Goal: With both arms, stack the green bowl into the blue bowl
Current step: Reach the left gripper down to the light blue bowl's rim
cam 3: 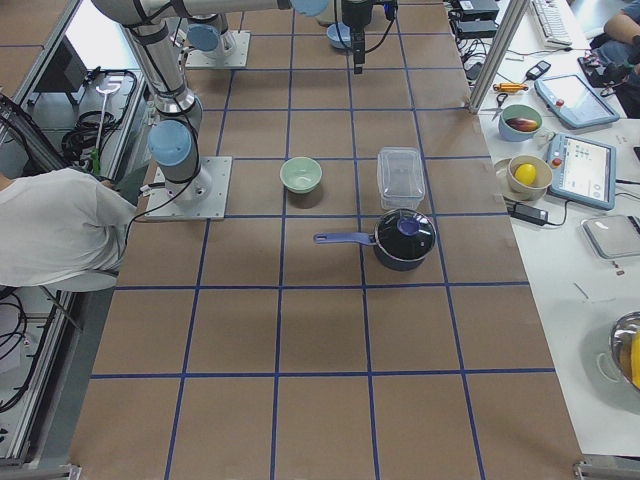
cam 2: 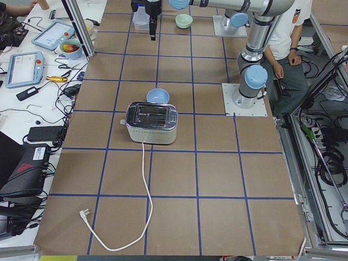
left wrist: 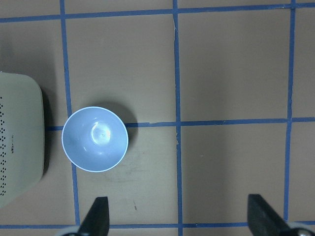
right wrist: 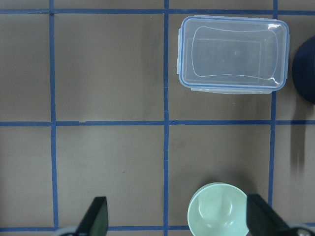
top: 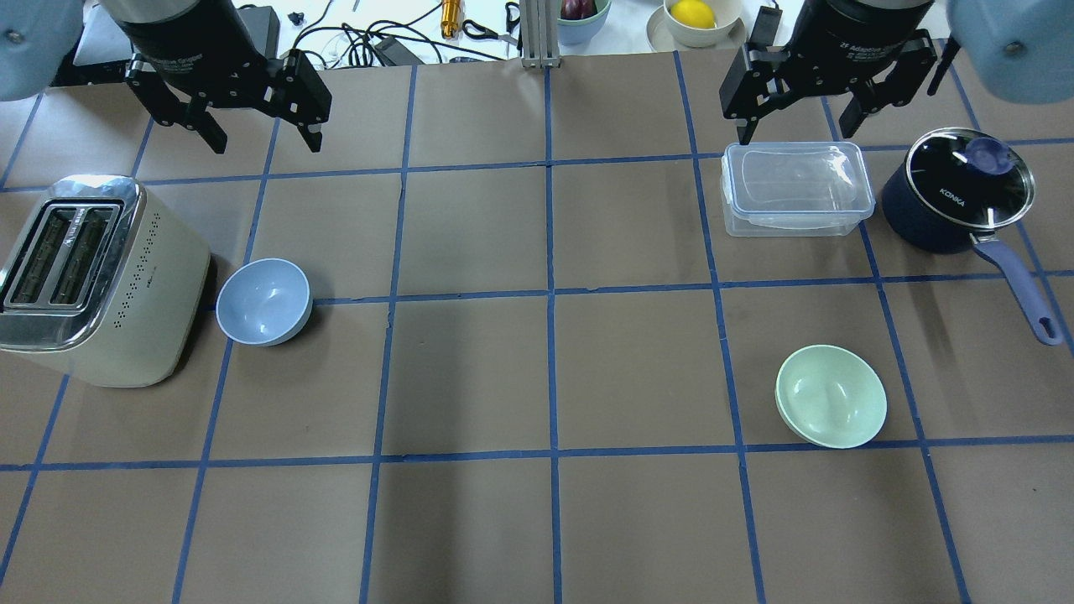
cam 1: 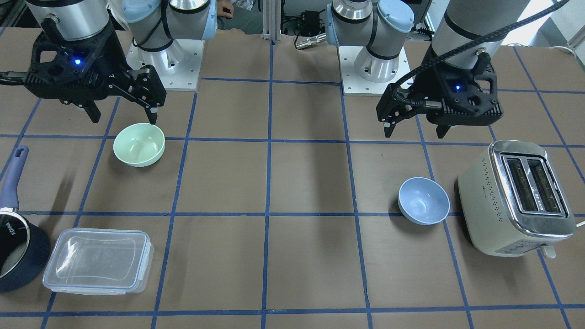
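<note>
The surface carries two bowls: one green bowl and one blue bowl. Beside them there is one toaster, one clear lidded container and one dark saucepan. Two arms come in, one left arm and one right arm, and each bears one hand, the left hand and the right hand, with two fingers apiece

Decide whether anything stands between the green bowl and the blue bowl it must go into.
Nothing visible does: only bare table separates the green bowl and the blue bowl. The toaster stands beyond the blue bowl.
</note>
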